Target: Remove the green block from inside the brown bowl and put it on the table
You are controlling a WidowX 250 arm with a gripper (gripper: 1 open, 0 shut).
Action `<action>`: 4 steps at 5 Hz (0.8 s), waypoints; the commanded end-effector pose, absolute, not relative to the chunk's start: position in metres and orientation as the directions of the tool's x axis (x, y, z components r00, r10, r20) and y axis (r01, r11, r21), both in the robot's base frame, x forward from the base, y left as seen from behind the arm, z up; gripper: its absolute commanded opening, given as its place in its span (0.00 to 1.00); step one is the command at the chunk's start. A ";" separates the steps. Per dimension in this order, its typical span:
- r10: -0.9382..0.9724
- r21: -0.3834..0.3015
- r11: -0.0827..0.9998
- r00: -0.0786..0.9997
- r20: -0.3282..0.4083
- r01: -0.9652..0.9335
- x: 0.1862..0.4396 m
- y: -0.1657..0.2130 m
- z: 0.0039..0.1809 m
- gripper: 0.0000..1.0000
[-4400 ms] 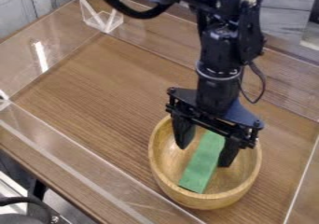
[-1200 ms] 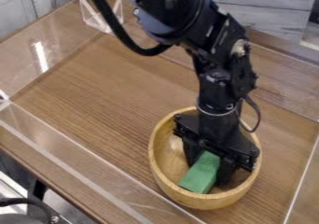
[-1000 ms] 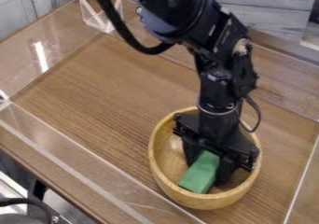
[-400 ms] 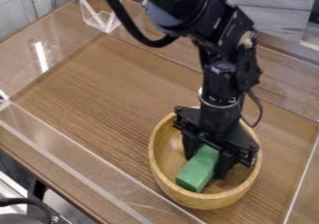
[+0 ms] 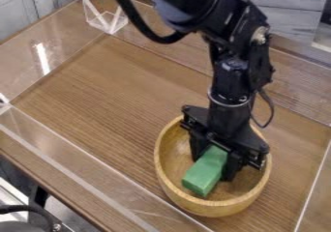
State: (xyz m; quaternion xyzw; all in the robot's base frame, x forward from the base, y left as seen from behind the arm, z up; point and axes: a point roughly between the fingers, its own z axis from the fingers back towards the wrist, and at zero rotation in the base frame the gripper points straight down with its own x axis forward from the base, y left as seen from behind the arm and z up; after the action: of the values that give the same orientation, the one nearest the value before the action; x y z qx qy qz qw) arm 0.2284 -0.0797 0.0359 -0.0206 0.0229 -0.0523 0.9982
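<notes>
Green block (image 5: 204, 172), flat bar, clamped by tool (image 5: 220, 164) inside round wooden brown bowl (image 5: 171, 170).

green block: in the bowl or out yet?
In. The green block sits inside the brown bowl, below its rim, with the gripper shut on its upper end.

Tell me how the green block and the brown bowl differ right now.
The green block is a plain bright green straight-edged bar; the brown bowl is round, thick-rimmed, light tan wood with grain. The block is much smaller and lies inside the bowl, which rests on the table. The gripper is shut on the block, while the bowl is not gripped. Both sit at the table's near right side.
</notes>
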 end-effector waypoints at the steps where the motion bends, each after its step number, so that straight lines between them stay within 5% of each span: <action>1: -0.108 -0.044 0.993 0.994 0.014 0.108 0.240 -0.080 0.052 0.00; 4: -0.119 -0.022 0.993 0.993 0.006 0.119 0.245 -0.077 0.064 0.00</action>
State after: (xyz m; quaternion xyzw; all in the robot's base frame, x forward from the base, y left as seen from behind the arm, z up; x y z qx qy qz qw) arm 0.2334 -0.0758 0.0464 -0.0046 0.0349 -0.0607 0.9975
